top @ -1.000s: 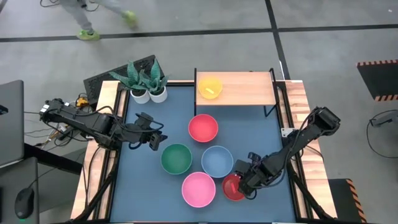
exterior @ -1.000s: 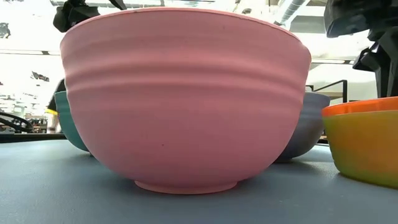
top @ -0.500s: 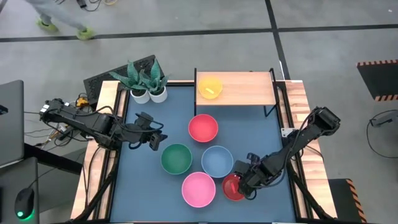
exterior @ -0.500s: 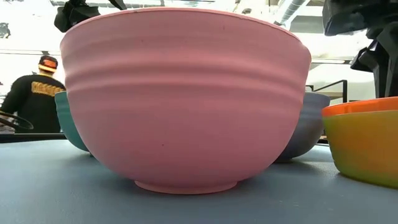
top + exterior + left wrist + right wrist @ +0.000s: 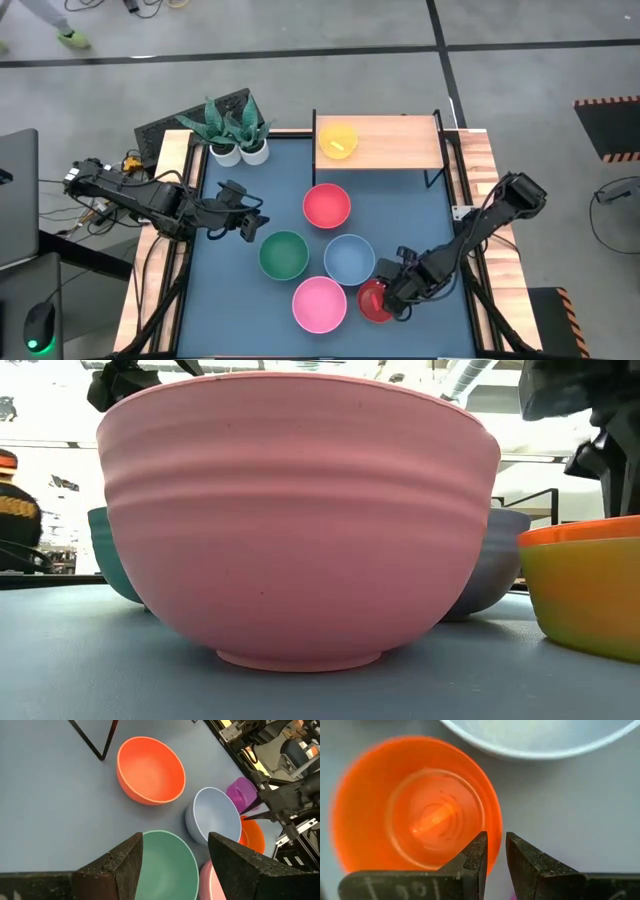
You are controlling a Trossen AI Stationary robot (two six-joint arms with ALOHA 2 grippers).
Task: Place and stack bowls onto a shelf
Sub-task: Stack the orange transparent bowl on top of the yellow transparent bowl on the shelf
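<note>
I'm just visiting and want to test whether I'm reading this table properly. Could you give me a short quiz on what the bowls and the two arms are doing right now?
1. True or false: the shelf already holds the yellow bowl.
2. Which bowl is the right gripper about to pinch by its rim? A: green bowl. B: small red bowl. C: light blue bowl.
3. Fill in: the left gripper hangs open over the table's left side, nearest the ____ bowl.

Key
1. True.
2. B: its fingers straddle the rim of the small red bowl, one inside, one outside.
3. Green bowl, which sits beside the light blue bowl.
</note>
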